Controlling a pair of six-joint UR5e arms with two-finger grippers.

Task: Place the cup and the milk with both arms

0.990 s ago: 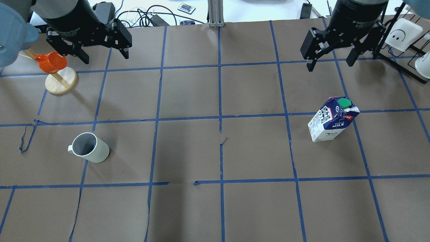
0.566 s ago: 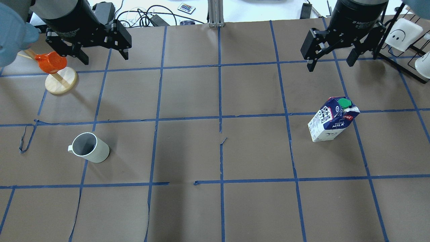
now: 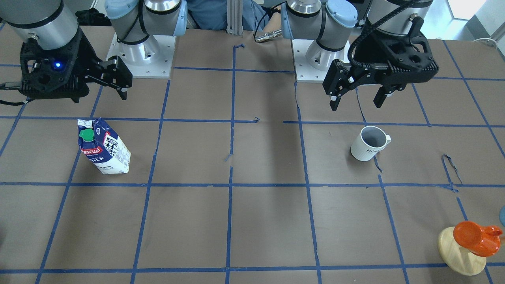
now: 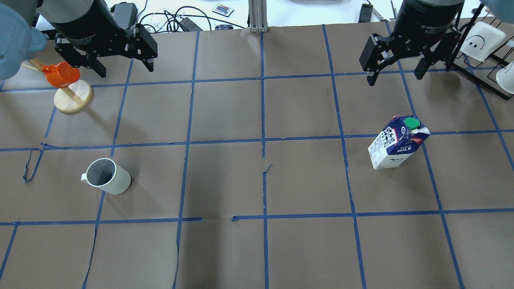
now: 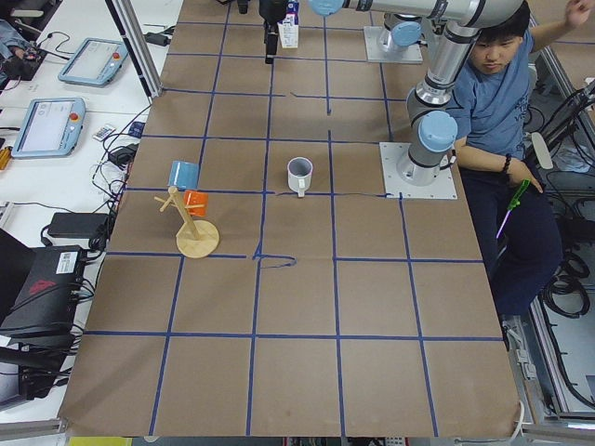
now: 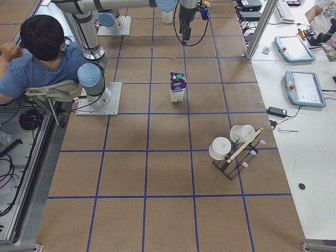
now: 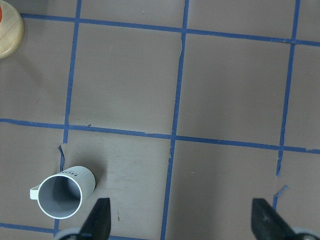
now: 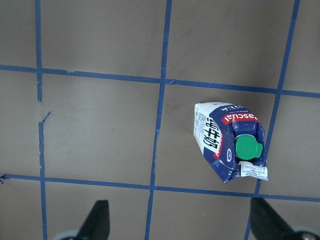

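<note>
Here, left claw (image 4: 125,69) and right claw (image 4: 394,77) gape wide over a brown-papered table (image 4: 225,176) gridded with blue tape (image 4: 263,108).

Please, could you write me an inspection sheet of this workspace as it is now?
Surface: table under brown paper, with a blue tape grid, torn in places.
Job's things: cup upright on the robot's left side; milk upright on its right side; neither held.
Clutter: wooden stand with orange cup; wire rack with white mugs.
Hands: left hand and right hand open, empty, above the table.
Cables: cables beyond the table's far edge.
Surroundings: person seated behind the robot; pendants beside the table.
</note>
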